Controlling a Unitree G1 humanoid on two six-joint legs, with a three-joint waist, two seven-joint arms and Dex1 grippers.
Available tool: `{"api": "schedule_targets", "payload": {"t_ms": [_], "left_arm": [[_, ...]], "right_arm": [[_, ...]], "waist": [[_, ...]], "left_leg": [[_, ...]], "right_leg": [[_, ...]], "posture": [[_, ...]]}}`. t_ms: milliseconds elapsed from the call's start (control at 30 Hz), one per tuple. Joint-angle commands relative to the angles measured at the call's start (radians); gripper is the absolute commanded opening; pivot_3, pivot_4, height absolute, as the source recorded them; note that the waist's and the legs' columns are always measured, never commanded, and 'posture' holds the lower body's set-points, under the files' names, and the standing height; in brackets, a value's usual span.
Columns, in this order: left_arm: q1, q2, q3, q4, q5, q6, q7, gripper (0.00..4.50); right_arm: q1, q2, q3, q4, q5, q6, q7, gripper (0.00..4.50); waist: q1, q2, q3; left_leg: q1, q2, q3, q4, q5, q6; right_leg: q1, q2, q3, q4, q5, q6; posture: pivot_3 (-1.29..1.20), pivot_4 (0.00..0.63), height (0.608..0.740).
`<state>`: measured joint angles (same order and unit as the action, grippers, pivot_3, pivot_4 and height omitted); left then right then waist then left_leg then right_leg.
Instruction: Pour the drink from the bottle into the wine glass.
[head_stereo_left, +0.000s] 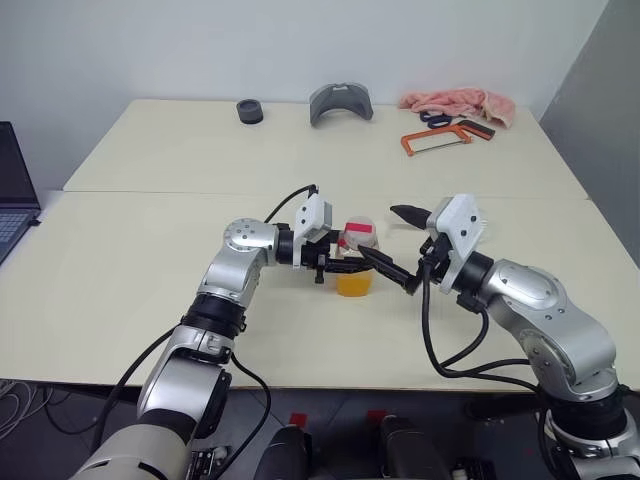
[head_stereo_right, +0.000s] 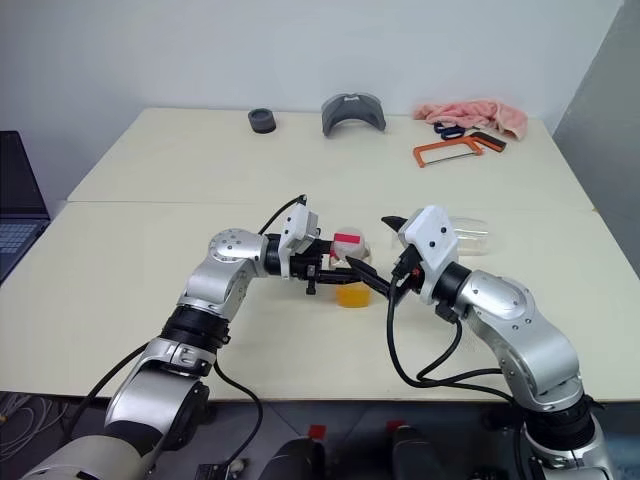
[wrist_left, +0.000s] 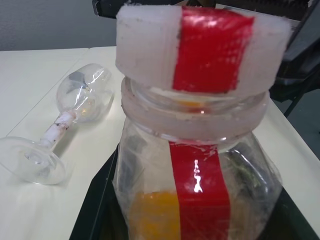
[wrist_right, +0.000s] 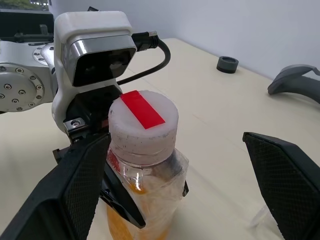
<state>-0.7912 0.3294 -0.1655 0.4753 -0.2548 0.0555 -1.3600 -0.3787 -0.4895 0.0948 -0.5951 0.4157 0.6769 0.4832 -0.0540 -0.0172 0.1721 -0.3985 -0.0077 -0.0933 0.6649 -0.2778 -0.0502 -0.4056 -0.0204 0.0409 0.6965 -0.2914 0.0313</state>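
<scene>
Between the spread jaws of the right gripper (wrist_right: 170, 185) stands the capped bottle (wrist_right: 142, 170), pinched upright by the left gripper (head_stereo_left: 335, 266), apparently so its cap (wrist_right: 143, 122) can be unscrewed.

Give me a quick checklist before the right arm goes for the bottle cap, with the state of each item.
1. Bottle held by left gripper: ok, fingers shut on it.
2. Bottle upright: ok.
3. Cap on the bottle: ok, not yet removed.
4. Right gripper open around the cap: ok, fingers either side, not touching.
5. Wine glass upright to receive the drink: not ok, it lies on its side on the table.
6. Drink in the bottle: ok, low level.
</scene>
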Motion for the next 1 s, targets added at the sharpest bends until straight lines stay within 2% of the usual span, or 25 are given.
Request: {"api": "schedule_targets", "payload": {"t_ms": [33,467,733,1000], "left_arm": [[-0.012,0.010,0.007,-0.024,-0.005,-0.015,-0.007,1.73],[-0.008,0.013,0.008,-0.027,-0.005,-0.016,-0.007,1.73],[-0.005,0.012,0.009,-0.031,-0.006,-0.013,-0.004,1.73],[-0.006,0.011,0.005,-0.031,-0.004,-0.015,-0.004,1.73]], "right_arm": [[-0.001,-0.009,-0.038,-0.038,0.007,-0.009,0.002,4.50],[0.003,-0.017,-0.042,-0.046,0.028,-0.009,0.020,4.50],[-0.003,-0.023,-0.085,-0.098,0.192,0.088,0.066,4.50],[-0.091,-0.022,-0.031,-0.015,0.139,0.095,0.051,4.50]], "waist": [[0.000,0.000,0.000],[0.001,0.000,0.000],[0.001,0.000,0.000],[0.000,0.000,0.000]], "left_leg": [[0.000,0.000,0.000,0.000,0.000,0.000],[0.000,0.000,0.000,0.000,0.000,0.000],[0.000,0.000,0.000,0.000,0.000,0.000],[0.000,0.000,0.000,0.000,0.000,0.000]], "right_leg": [[0.000,0.000,0.000,0.000,0.000,0.000],[0.000,0.000,0.000,0.000,0.000,0.000],[0.000,0.000,0.000,0.000,0.000,0.000],[0.000,0.000,0.000,0.000,0.000,0.000]], "posture": [[0.00,0.150,0.740],[0.00,0.150,0.740],[0.00,0.150,0.740],[0.00,0.150,0.740]]}}
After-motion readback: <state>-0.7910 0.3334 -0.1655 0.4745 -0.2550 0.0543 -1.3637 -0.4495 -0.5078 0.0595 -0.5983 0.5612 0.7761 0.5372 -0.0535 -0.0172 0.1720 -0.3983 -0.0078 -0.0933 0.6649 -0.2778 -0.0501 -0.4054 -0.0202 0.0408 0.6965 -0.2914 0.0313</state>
